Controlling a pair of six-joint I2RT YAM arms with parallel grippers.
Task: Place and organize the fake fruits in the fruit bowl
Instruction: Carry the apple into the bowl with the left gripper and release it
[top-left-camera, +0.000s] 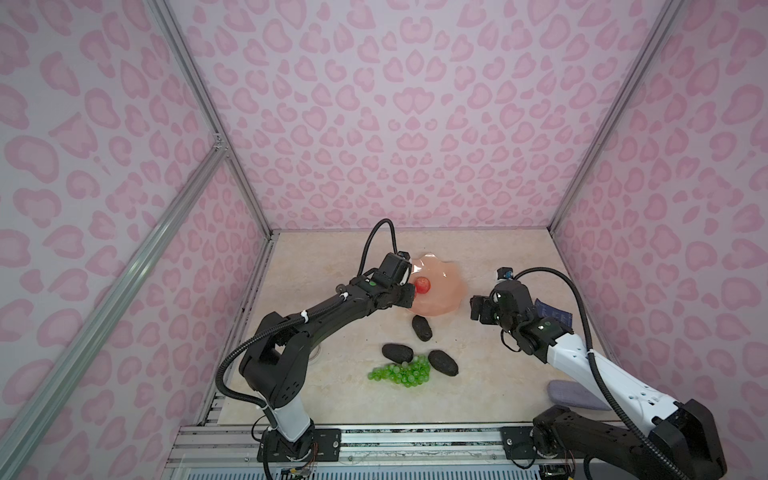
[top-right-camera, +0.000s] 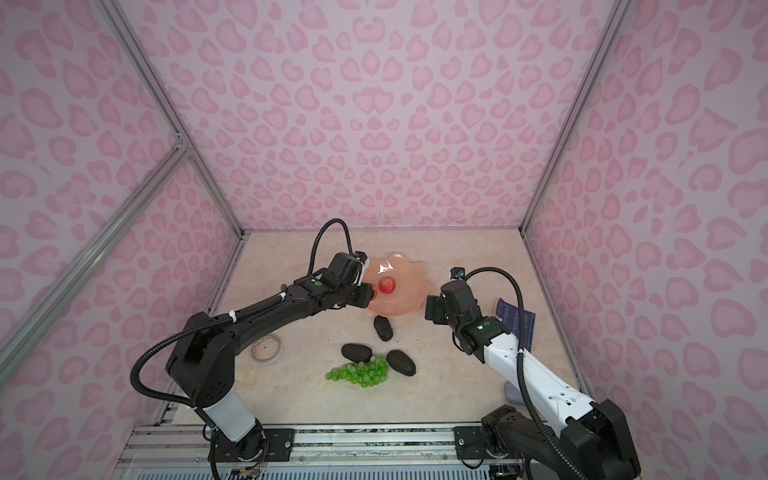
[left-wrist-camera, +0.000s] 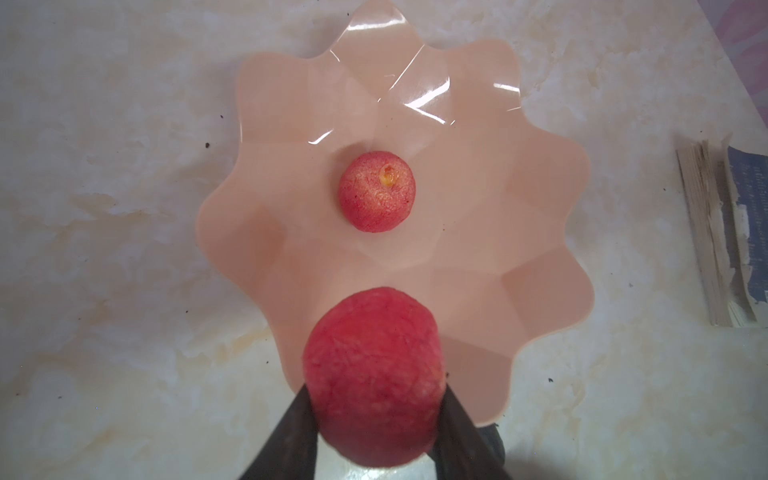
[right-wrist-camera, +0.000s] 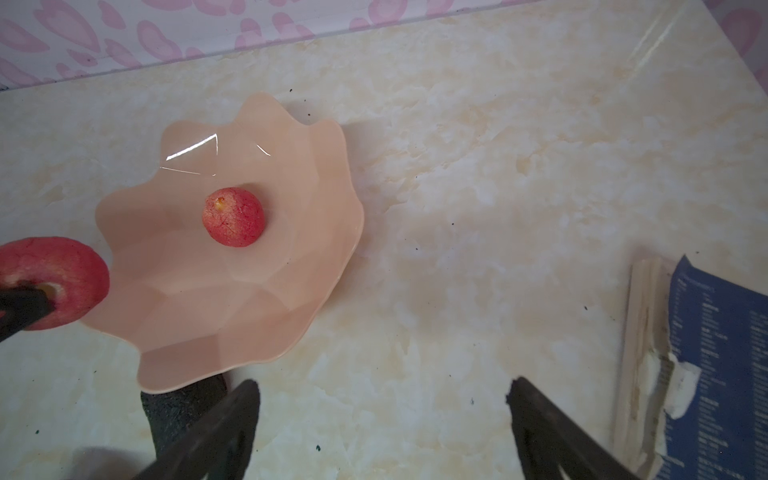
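**Near fruit waiting, far fruit nearly home**

Noted lilac pad (top-left-camera: 569, 397) nearest, then grapes (top-left-camera: 399, 374) just beside two of three avocados (top-left-camera: 443, 362), short of the fruit bowl (top-left-camera: 449, 291). Found right gripper (right-wrist-camera: 382, 386) spread wide, empty. Found left gripper (left-wrist-camera: 376, 399) pinching a red apple (left-wrist-camera: 374, 365) by its sides over the bowl's rim; spotted the other apple (left-wrist-camera: 377, 191) mid-bowl. Judged apples light, foam-soft, rough-skinned; favoured a gentle grip across the widest part.

pale lilac walls (top-left-camera: 374, 124) printed with pink blotches (leopard-like, some heart-shaped) enclose a cream marbled surface (top-left-camera: 332, 403); aluminium frame posts (top-left-camera: 218, 141) mark the corners, a metal rail (top-left-camera: 415, 436) lines its near edge.
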